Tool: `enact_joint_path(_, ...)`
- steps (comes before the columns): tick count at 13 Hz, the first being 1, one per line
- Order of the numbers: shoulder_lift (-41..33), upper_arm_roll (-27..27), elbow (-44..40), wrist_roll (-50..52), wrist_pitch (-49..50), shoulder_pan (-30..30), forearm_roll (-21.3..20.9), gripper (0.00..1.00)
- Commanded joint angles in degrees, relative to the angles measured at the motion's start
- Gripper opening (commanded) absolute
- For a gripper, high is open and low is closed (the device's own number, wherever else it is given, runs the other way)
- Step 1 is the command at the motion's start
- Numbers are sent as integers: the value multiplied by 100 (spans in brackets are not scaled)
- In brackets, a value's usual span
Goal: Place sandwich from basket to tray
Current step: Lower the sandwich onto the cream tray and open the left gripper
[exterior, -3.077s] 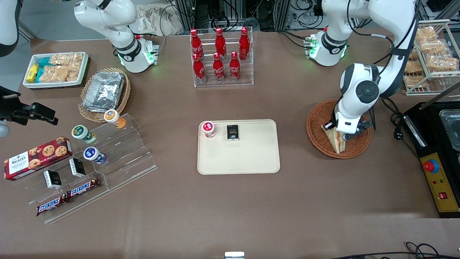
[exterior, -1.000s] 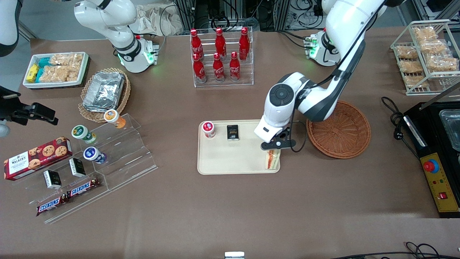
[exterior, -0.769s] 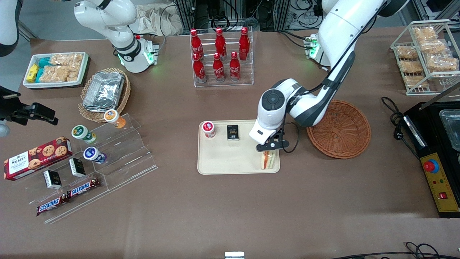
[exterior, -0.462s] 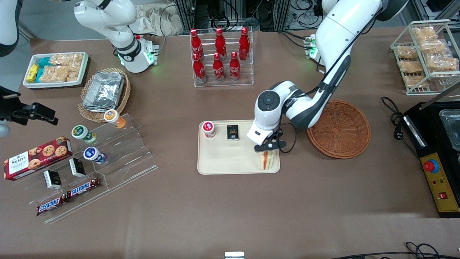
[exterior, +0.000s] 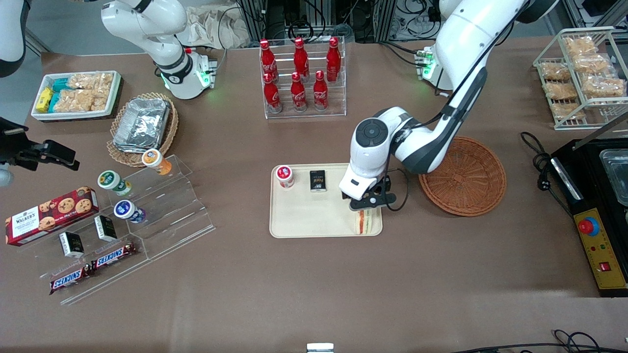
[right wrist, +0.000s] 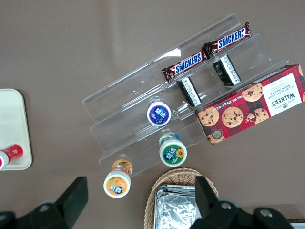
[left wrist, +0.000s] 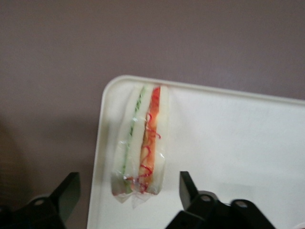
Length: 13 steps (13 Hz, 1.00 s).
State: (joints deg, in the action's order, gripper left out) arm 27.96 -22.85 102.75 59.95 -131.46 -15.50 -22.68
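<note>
We see the sandwich [left wrist: 141, 140] lying on the tray [exterior: 304, 215], in the tray corner nearest the front camera on the side toward the basket [exterior: 471, 179], which sits on the tabletop [exterior: 314, 284] beside the tray. Our claw [exterior: 369, 202] hangs just above the sandwich, fingers [left wrist: 190, 188] spread wide, pinching nothing.

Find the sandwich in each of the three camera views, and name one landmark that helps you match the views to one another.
Front view: the sandwich lies on the tray, in the corner nearest the basket, just below the claw.
Left wrist view: the sandwich lies along the tray's rim, between the open claw's fingers, untouched.
Right wrist view: not in it.
Shared landmark: the tray, whose rounded corner shows in both views with the sandwich.
</note>
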Motion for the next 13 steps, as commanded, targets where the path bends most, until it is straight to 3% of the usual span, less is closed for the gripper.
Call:
enact_joint_path(1, -606, -9, -210, 113, 706, 240, 140, 100)
enact_joint_path(3, -1019, -27, -474, -218, 1243, 608, 621, 100)
enact_joint_path(5, -1519, 87, -659, -1244, 1840, 960, 1394, 100)
enact_joint_path(7, -2038, 664, -686, -2307, 2525, 1023, 1888, 100)
enact_joint_path(13, -3181, 2528, -423, -5349, 3652, 804, 2302, 100)
